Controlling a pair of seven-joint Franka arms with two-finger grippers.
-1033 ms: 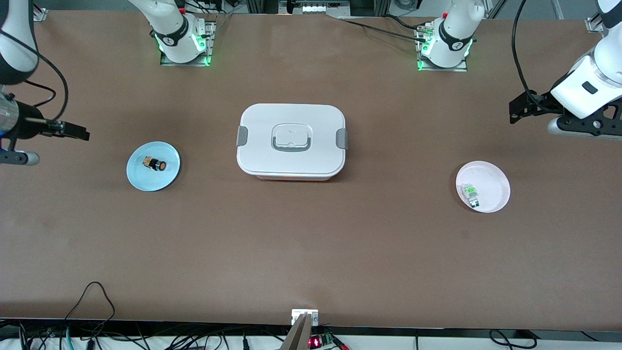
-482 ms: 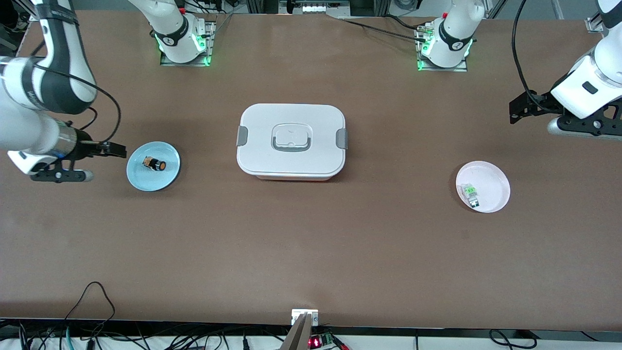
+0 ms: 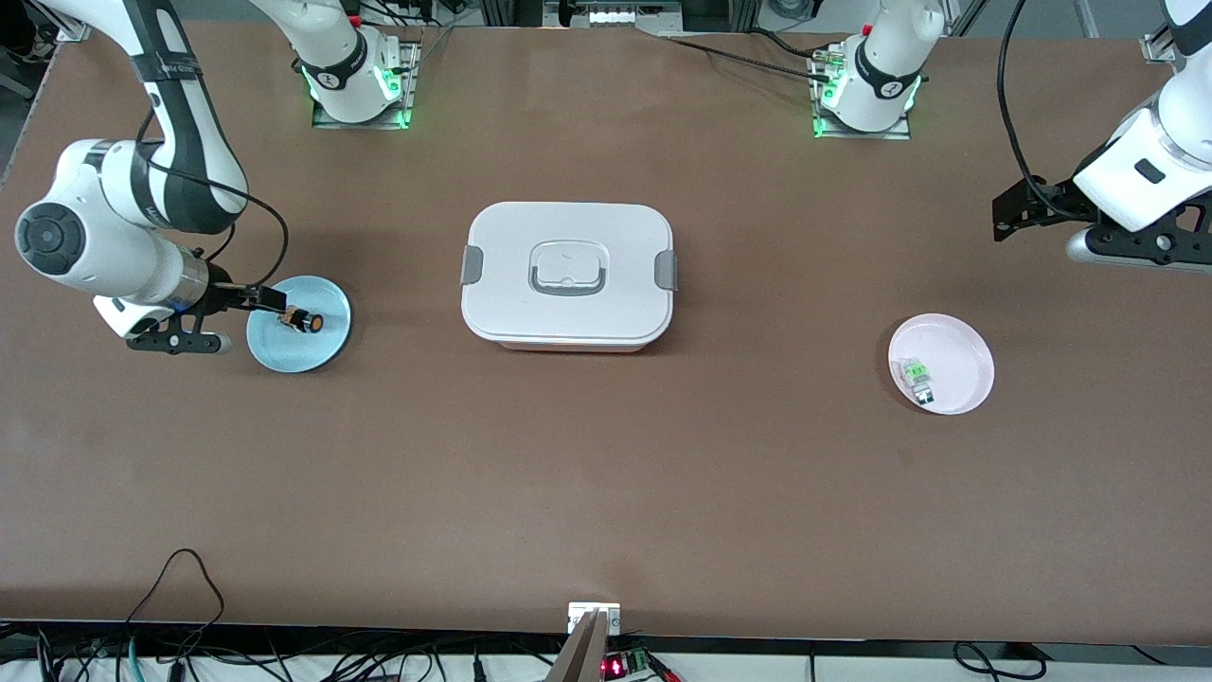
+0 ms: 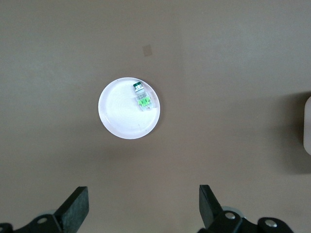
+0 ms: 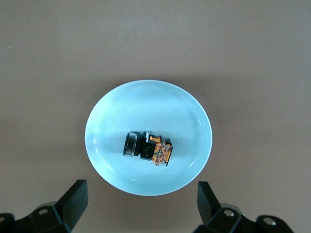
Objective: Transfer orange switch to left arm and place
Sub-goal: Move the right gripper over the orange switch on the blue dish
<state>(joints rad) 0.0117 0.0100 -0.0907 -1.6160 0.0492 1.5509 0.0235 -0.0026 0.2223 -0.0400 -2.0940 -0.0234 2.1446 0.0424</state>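
Note:
The orange switch [image 3: 304, 320] lies on its side on a light blue plate [image 3: 289, 352] toward the right arm's end of the table. In the right wrist view the switch [image 5: 148, 148] lies in the middle of the plate [image 5: 146, 104]. My right gripper [image 3: 273, 301] is open and empty over the plate's rim, just short of the switch, and it also shows in the right wrist view [image 5: 141, 204]. The white box [image 3: 566, 275] stands mid-table, lid shut. My left gripper [image 3: 1015, 214] waits open and empty, up over the left arm's end of the table, and also shows in the left wrist view [image 4: 141, 208].
A pale pink plate [image 3: 956, 350] with a small clear part with green marks [image 3: 917, 376] sits toward the left arm's end. It also shows in the left wrist view [image 4: 121, 114], with the part [image 4: 142, 97] on it. Cables run along the table's near edge.
My right arm has swung in from the table's end toward the blue plate; its open gripper now sits over the plate's rim beside the switch. The left arm has not moved.

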